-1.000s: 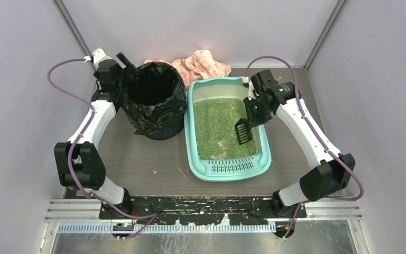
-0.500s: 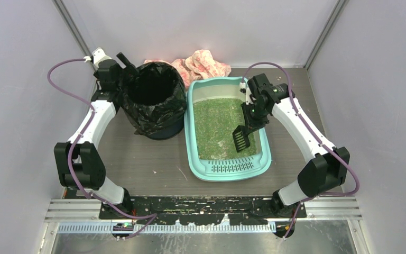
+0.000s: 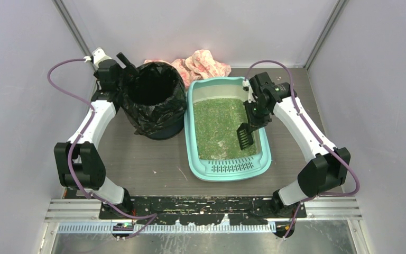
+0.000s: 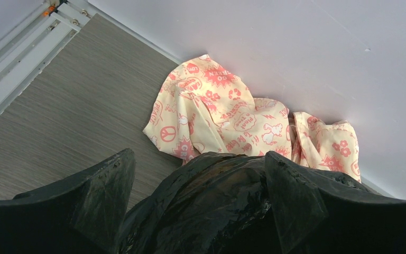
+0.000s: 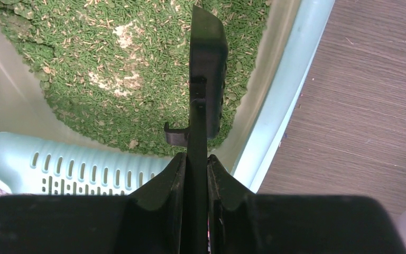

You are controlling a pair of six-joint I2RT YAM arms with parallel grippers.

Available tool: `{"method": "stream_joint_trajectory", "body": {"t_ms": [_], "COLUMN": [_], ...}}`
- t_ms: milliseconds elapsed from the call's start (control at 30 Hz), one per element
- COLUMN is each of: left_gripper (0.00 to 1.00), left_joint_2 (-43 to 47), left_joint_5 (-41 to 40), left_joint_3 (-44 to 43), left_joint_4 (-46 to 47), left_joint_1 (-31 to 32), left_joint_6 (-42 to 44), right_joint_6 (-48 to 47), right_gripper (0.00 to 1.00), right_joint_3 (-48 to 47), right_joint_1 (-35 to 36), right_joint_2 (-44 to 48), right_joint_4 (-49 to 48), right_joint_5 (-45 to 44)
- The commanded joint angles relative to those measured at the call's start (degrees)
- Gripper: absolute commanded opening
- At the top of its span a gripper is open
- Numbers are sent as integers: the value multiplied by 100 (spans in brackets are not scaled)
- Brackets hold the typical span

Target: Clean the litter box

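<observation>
Black scoop (image 5: 209, 63) over litter box (image 5: 286, 90): wrist edge-on, overhead broadside.

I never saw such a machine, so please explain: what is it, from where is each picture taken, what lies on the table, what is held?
Two robot arms are bolted to a table. One picture looks down from above; two come from wrist cameras. On the table: a teal litter box with green litter, a round bin lined with a black bag, a patterned cloth behind. The right gripper is shut on a black slotted scoop over the litter. The left gripper is open at the bag's rim.
</observation>
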State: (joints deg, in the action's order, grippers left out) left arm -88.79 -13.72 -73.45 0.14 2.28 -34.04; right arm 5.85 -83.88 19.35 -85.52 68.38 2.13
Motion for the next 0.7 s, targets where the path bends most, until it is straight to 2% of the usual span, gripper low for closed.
{"method": "stream_joint_trajectory", "body": {"t_ms": [0,433,667], "left_gripper": [91,91,90], "left_joint_2": [-50,-57,-1], "left_joint_5": [142,149,161], "left_joint_3": [120,188,208], "left_joint_4": [-173,-136,-104], "left_joint_1": [144,141,145], "left_joint_6": [-20,6,1], "right_joint_6": [-49,70,75], "right_gripper": [1,1,1], "right_joint_3": [-251,-440,-371], "right_joint_1": [-36,-111,-114], "right_joint_2": [107,379,298], "right_joint_4": [15,-340,-154], "right_joint_5": [-195,55,-142]}}
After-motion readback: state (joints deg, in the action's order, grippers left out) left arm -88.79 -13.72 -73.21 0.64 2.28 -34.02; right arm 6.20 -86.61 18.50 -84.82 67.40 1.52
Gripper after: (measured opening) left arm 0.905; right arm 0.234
